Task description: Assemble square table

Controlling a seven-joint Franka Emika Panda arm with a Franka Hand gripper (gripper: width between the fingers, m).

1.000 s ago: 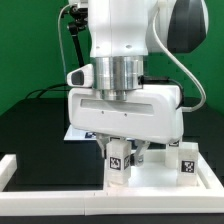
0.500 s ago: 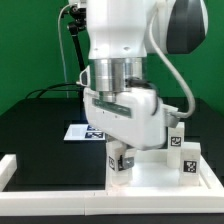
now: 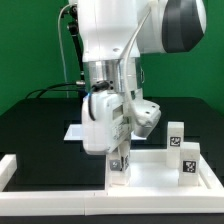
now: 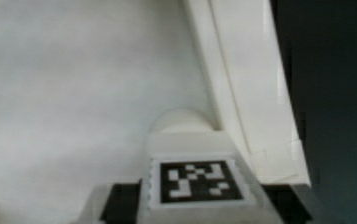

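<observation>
A: What has the gripper (image 3: 118,166) got?
B: Its fingers (image 4: 292,199) pinch a small leg (image 4: 196,176), standing on the tabletop (image 3: 150,172) at its 7 o'clock corner.

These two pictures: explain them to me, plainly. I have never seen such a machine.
The big white machine is a robot arm ending in a two-finger gripper. One picture comes from a camera standing off to the side, the other from a camera on the arm's wrist, looking down past the fingers. On the black table lies a white plastic square tabletop slab. The gripper is closed on a small white block leg with a black-and-white tag, standing it at the slab's corner. Another tagged white block leg stands at the exterior view's right. A flat white marker board lies behind.
</observation>
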